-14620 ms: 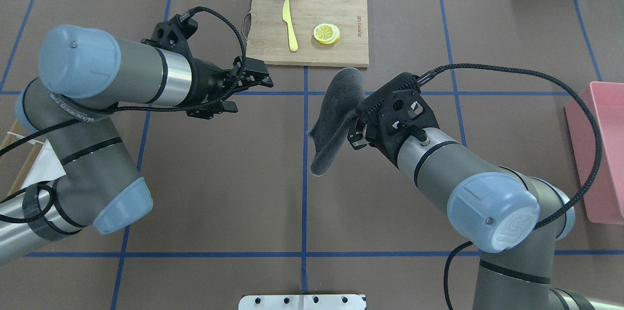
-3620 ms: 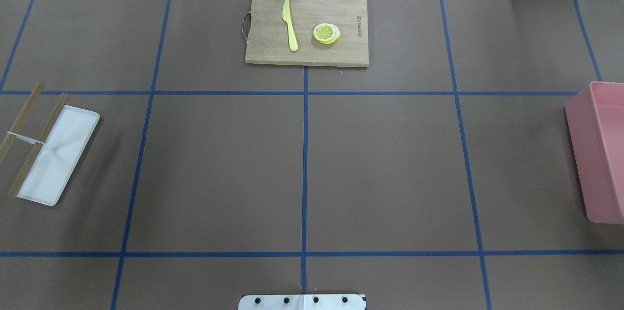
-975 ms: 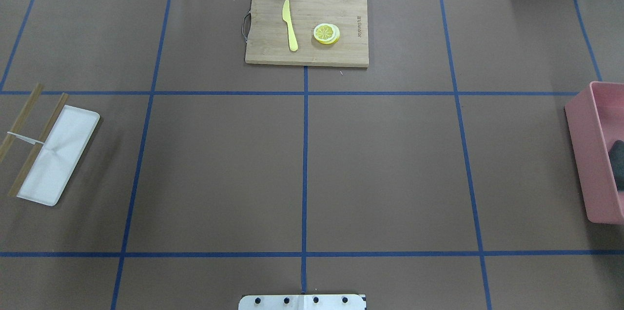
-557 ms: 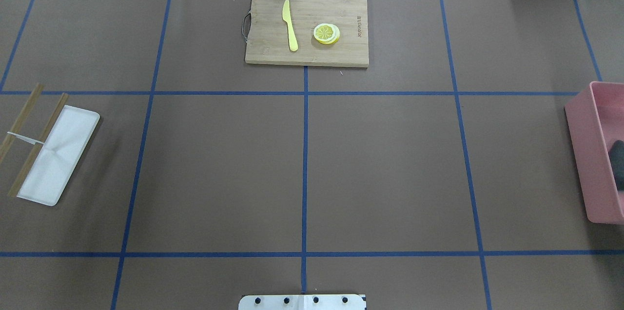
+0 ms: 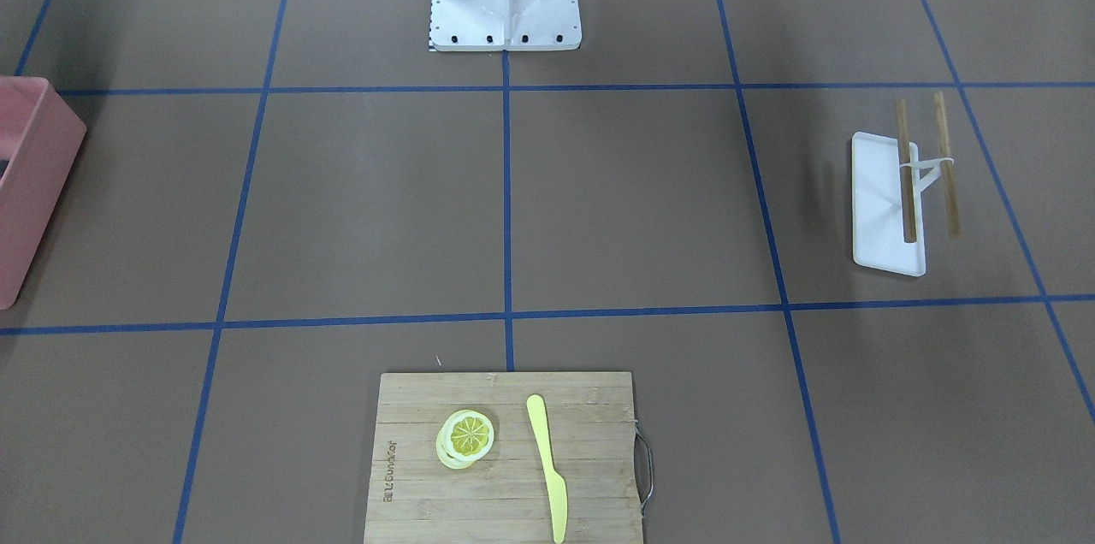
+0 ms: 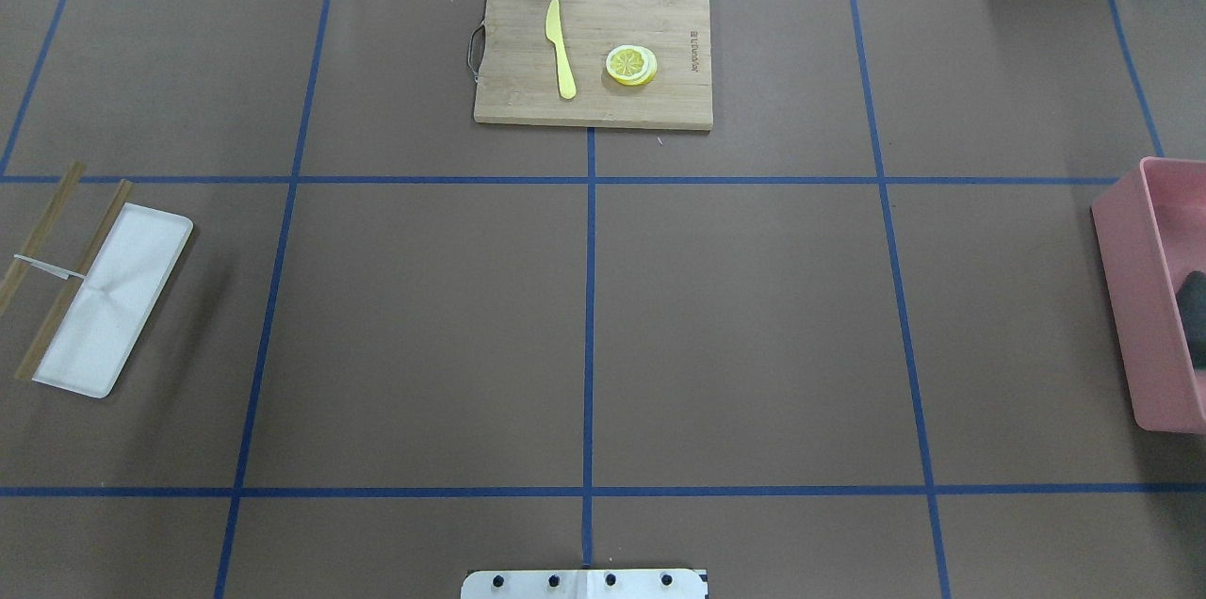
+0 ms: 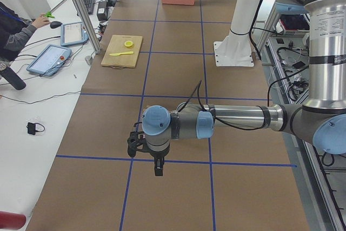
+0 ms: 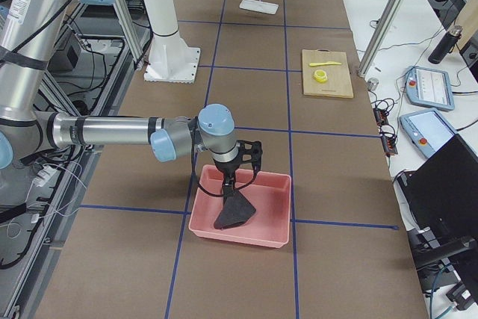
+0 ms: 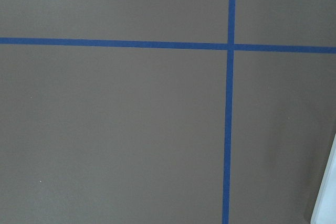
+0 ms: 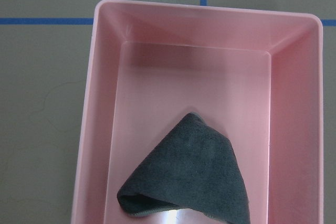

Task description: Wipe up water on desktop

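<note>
In the right side view, the right gripper hangs at lower centre over a pink bin. The peak of a dark cloth sits right under its fingers and the cloth's base lies on the bin floor. The fingers stand apart. The right wrist view shows the cloth as a folded cone in the lower middle of the bin.

In the left side view, the left gripper points down at lower centre, just above a blue tape line. I cannot tell how wide it stands. Its wrist view shows only brown surface, a tape cross and the edge of a white tray.

The desktop, brown with a blue tape grid, fills the overhead view. The white base plate is at bottom centre. At mid left a white tray lies tilted, with two wood sticks along its left side. At mid right the bin is cut off by the frame edge, and a bit of cloth shows inside it. At top centre is a board, with a yellow knife on it and lemon slices to the knife's right, apart from it.
</note>
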Motion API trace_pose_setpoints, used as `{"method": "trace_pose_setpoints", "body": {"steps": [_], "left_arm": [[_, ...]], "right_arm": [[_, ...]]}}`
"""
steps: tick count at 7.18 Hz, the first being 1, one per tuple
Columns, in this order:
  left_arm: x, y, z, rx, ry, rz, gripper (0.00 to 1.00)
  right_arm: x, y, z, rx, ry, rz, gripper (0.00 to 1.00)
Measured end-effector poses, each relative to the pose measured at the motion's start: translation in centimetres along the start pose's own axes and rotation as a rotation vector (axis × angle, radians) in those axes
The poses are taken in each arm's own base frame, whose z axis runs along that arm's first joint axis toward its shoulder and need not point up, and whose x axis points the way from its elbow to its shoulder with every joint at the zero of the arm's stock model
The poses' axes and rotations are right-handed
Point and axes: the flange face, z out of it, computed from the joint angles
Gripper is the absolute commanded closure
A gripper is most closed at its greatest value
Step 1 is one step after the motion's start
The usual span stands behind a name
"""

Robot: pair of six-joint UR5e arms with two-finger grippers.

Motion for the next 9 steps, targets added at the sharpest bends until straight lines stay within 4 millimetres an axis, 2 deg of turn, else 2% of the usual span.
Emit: {"method": "trace_pose_setpoints", "body": {"steps": [2, 4, 6, 9], "left_arm": [[0.1, -0.2, -0.1, 0.003, -0.001, 0.004, 0.01], [0.2, -0.4, -0.2, 0.005, 0.000, 0.006, 0.01], [0.3, -0.5, -0.2, 0.006, 0.001, 0.007, 0.01], [0.2, -0.3, -0.1, 0.006, 0.000, 0.008, 0.01]], "right_arm": [[1.3, 1.1, 1.3, -0.043, 0.006, 0.030, 0.00], [0.4, 1.5, 0.8, -0.097, 0.004, -0.024, 0.00], [1.2, 1.9, -1.1, -0.146, 0.021, -0.136, 0.00], [1.7, 1.6, -4.3, -0.144, 0.055, -0.128, 0.00]]}}
